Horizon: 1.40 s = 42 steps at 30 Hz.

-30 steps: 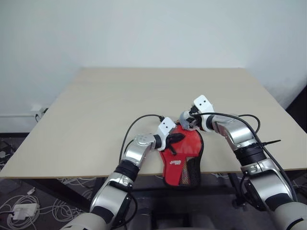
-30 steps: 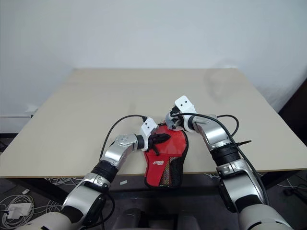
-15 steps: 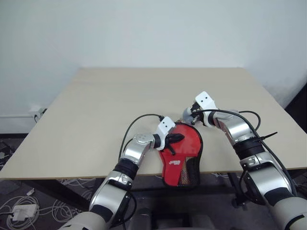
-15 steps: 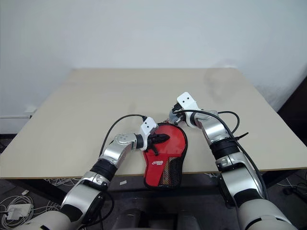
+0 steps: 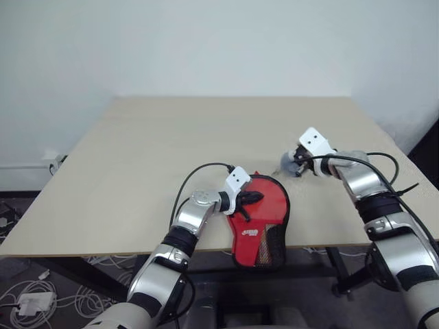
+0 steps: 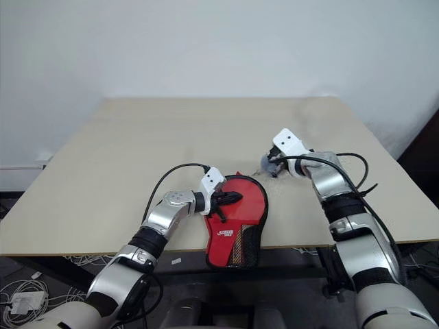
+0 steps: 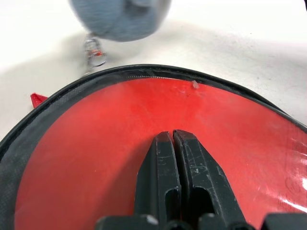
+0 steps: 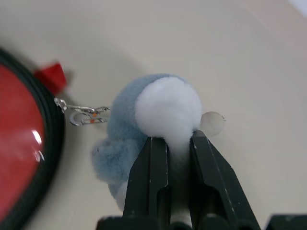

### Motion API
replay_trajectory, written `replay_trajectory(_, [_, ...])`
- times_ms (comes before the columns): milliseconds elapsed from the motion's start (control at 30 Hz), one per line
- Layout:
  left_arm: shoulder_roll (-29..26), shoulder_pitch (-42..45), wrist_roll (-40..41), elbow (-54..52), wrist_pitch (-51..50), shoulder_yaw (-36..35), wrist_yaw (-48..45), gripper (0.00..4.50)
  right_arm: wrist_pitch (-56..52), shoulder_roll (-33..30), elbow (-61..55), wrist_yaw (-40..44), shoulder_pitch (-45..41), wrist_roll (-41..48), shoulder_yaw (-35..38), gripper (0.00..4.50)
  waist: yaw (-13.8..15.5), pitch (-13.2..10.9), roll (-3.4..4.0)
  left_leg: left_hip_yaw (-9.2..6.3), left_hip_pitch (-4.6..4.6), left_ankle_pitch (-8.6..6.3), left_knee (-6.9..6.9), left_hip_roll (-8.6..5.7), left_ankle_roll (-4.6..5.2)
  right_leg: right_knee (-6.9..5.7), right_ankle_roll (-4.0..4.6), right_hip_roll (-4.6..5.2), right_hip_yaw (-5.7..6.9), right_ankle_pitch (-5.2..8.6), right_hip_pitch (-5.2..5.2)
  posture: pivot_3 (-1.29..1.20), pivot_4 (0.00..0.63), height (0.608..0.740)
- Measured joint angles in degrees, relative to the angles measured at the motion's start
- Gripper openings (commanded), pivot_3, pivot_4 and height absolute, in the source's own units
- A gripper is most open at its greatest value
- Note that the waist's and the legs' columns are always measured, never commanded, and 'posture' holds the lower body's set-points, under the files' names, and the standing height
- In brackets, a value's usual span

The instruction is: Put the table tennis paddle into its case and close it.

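Looking down from the head view, I see the case (image 5: 262,218) lying flat at the bench's (image 5: 137,157) near edge, its mesh handle end overhanging toward six o'clock. My left hand (image 5: 252,198) rests on the red fabric with fingers shut on nothing. My right hand (image 5: 293,164) is at about two o'clock from the case, apart from it, pinching a small blue-grey plush charm (image 5: 288,164).

Left wrist view: closed fingers (image 7: 172,167) press the red cover; the zipper trim appears shut along the visible arc. The fabric reads as soft and slightly glossy, so likely slippery under pads; the stiffness beneath suggests the table tennis paddle is inside, though I cannot see it.

Right wrist view: fingers (image 8: 153,177) clamp the plush charm (image 8: 153,120), light and compressible. A metal clasp (image 8: 81,115) leads toward the case (image 8: 19,143) rim. The charm serves as the zipper pull; I would grip it close to the clasp.
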<state>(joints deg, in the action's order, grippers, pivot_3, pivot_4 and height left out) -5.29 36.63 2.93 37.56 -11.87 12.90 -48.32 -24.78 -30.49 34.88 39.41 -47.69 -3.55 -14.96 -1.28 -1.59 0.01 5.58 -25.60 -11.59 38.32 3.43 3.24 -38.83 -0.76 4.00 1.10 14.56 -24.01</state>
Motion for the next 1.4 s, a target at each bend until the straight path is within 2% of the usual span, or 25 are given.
replay_trajectory(467, [-0.26, 0.07, 0.03, -0.09, -0.40, 0.08, -1.16, 0.00, 5.78, -16.15, -10.36, 17.72, 8.24, 1.51, 0.28, 0.12, 0.77, -0.04, 0.20, -0.08, 0.00, -0.06, 0.04, -0.02, 0.09, 0.05, -0.24, 0.11, -0.05, 0.19, 0.00, 0.00, 0.000, 0.698])
replay_trajectory(667, [-0.41, 0.15, 0.05, 0.10, -0.40, 0.09, -1.79, 0.00, 8.69, -22.99, -17.00, 28.08, 12.38, 4.31, 0.84, 0.12, 1.46, -0.05, 0.21, -0.11, 0.01, -0.09, 0.08, -0.02, 0.12, 0.06, -0.26, 0.11, -0.06, 0.22, 0.00, 0.00, 0.000, 0.698])
replay_trajectory(933, [-0.52, 0.21, 0.02, 0.29, -0.42, 0.06, -1.87, 0.00, 9.51, -27.40, -27.96, 37.70, 19.61, 8.35, 1.41, 0.12, 1.41, -0.05, 0.20, -0.12, 0.03, -0.10, 0.11, 0.01, 0.11, 0.07, -0.27, 0.09, -0.07, 0.22, 0.01, 0.00, 0.000, 0.698])
replay_trajectory(1133, [-0.38, 0.21, 0.01, 0.28, -0.40, 0.10, -1.79, 0.00, 9.40, -28.01, -33.00, 39.93, 22.13, 9.60, 1.81, 0.12, 1.47, -0.06, 0.19, -0.13, 0.02, -0.10, 0.12, 0.02, 0.11, 0.08, -0.27, 0.11, -0.06, 0.22, 0.01, 0.00, 0.000, 0.698])
replay_trajectory(1400, [-0.44, 0.18, -0.03, 0.25, -0.41, 0.16, -1.86, 0.00, 8.79, -31.58, -44.88, 45.33, 31.04, 15.32, 3.42, 0.12, 1.45, -0.07, 0.16, -0.17, 0.05, -0.12, 0.14, 0.01, 0.10, 0.09, -0.29, 0.10, -0.05, 0.23, 0.06, 0.00, 0.000, 0.698])
